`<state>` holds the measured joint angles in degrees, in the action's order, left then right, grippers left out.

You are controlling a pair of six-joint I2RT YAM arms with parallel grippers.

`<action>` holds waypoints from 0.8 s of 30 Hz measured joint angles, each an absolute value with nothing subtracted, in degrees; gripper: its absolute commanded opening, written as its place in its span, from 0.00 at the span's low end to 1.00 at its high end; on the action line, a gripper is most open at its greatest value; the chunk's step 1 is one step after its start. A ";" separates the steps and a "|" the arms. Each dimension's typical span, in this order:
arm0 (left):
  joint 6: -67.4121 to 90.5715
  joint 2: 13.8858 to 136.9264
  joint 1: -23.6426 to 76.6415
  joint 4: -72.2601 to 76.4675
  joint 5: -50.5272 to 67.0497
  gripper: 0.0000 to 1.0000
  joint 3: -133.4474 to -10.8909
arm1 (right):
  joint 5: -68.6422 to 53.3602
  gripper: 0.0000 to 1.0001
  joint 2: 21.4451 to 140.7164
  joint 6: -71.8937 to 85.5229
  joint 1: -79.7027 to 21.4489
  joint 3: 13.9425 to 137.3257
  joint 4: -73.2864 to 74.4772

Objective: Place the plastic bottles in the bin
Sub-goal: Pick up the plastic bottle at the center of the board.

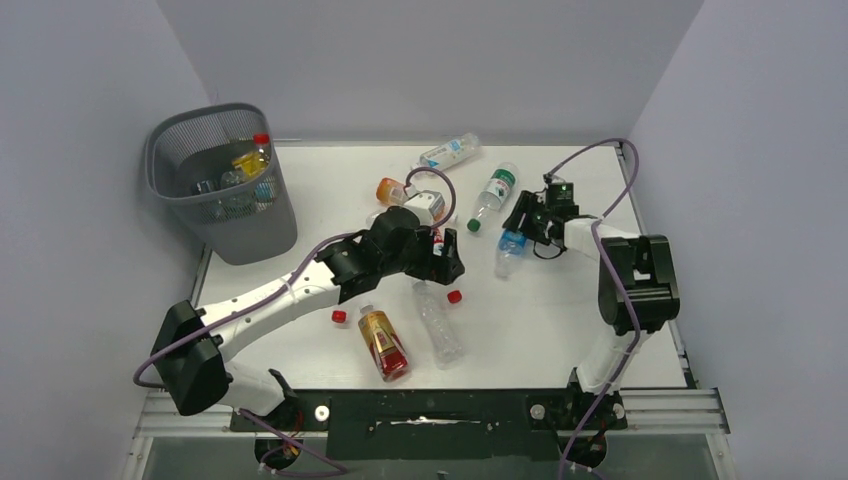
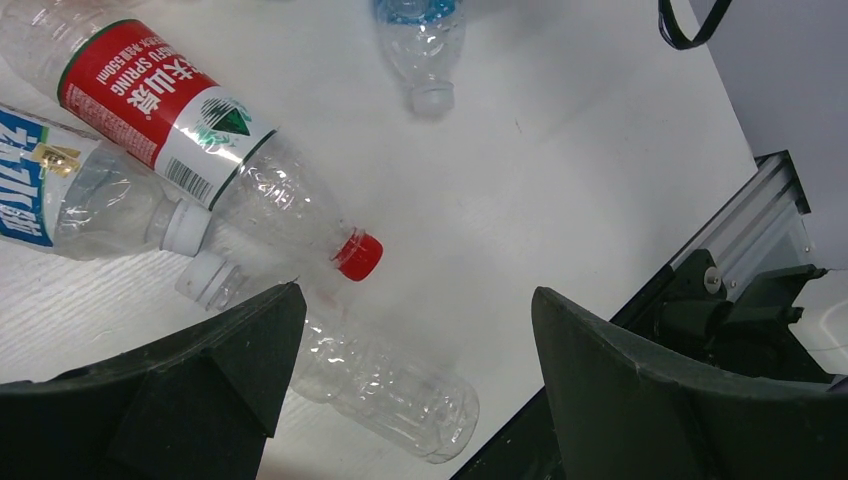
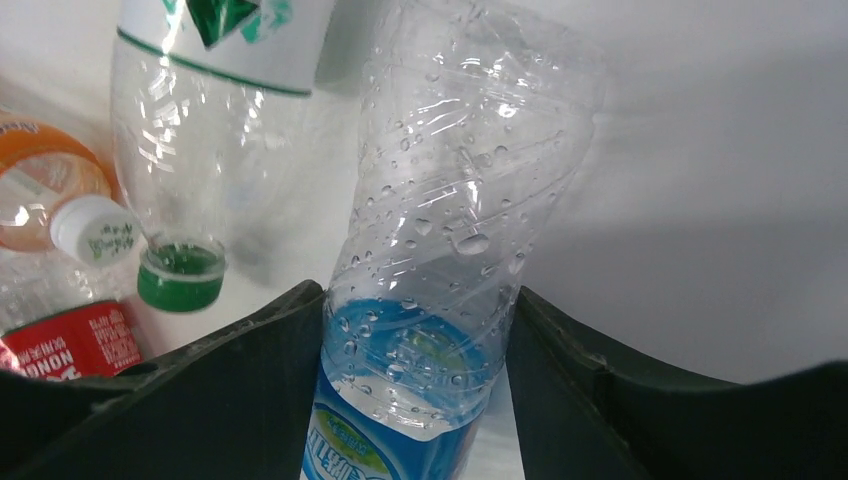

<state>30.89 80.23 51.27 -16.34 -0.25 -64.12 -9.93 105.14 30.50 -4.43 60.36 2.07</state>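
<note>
The bin (image 1: pixel 176 139) stands at the far left with several bottles inside. My right gripper (image 1: pixel 522 222) is shut on a clear bottle with a blue label (image 1: pixel 509 248); in the right wrist view both fingers press the blue-label bottle (image 3: pixel 450 200) at my gripper (image 3: pixel 417 300). My left gripper (image 1: pixel 447 258) is open and empty over the table's middle. In the left wrist view my left gripper (image 2: pixel 415 295) hangs above a clear label-less bottle (image 2: pixel 385 385), beside a red-label bottle (image 2: pixel 170 110) with a red cap.
More bottles lie around: a green-label one (image 1: pixel 494 192), one at the back (image 1: pixel 450 151), an orange one (image 1: pixel 391 190), an amber one (image 1: pixel 383 344) and a clear one (image 1: pixel 438 322). One loose red cap lies nearby.
</note>
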 measured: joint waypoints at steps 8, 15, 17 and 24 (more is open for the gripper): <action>30.92 80.95 52.49 -13.80 2.11 0.84 -64.12 | -9.54 0.58 88.05 30.41 -5.48 44.91 2.92; 31.33 83.37 54.04 -10.44 3.97 0.84 -63.94 | -9.19 0.59 74.11 30.46 -8.58 38.98 4.78; 31.35 83.79 54.43 -9.98 4.21 0.84 -63.90 | -9.02 0.59 71.44 30.46 -9.34 38.24 5.65; 31.35 84.14 55.53 -7.62 4.69 0.85 -63.55 | -8.71 0.59 66.85 30.55 -10.72 37.74 7.99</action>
<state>31.35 84.14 55.53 -7.62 4.69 -63.55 -8.71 66.85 30.55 -10.72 37.74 7.99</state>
